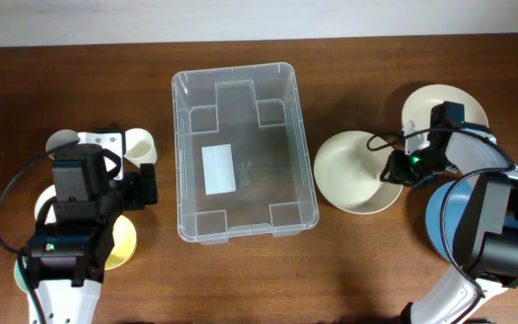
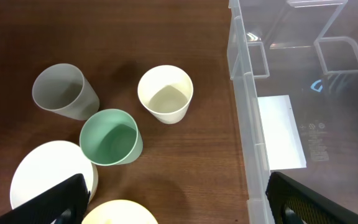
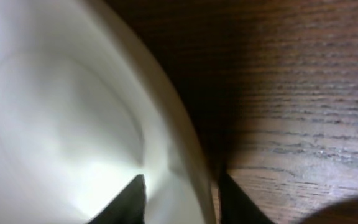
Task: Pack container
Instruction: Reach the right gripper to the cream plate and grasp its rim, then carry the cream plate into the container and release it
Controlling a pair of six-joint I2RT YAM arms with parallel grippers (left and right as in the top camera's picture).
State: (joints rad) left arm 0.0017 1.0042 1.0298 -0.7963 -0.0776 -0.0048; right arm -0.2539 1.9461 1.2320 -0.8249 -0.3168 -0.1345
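Cream bowl (image 1: pixel 353 171) first: with right hand (image 3: pixel 182 194) spread astride its rim and left hand (image 2: pixel 179 202) spread above the cups (image 2: pixel 165 93), pinch, lift, and carry left into the empty container (image 1: pixel 268 171) centred on the tabletop (image 1: pixel 241 283).

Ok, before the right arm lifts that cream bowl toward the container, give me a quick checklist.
1. Container has room: ok, nothing inside.
2. Right end effector straddles the cream bowl rim: ok, one finger inside, one outside.
3. Fingers clamped on the rim: not ok, a gap shows on the inner side.
4. Left end effector clear of the container: ok, open above the cups, outside the left wall.
5. Bowl free of the white dish behind it: cannot tell, the arm hides that spot.
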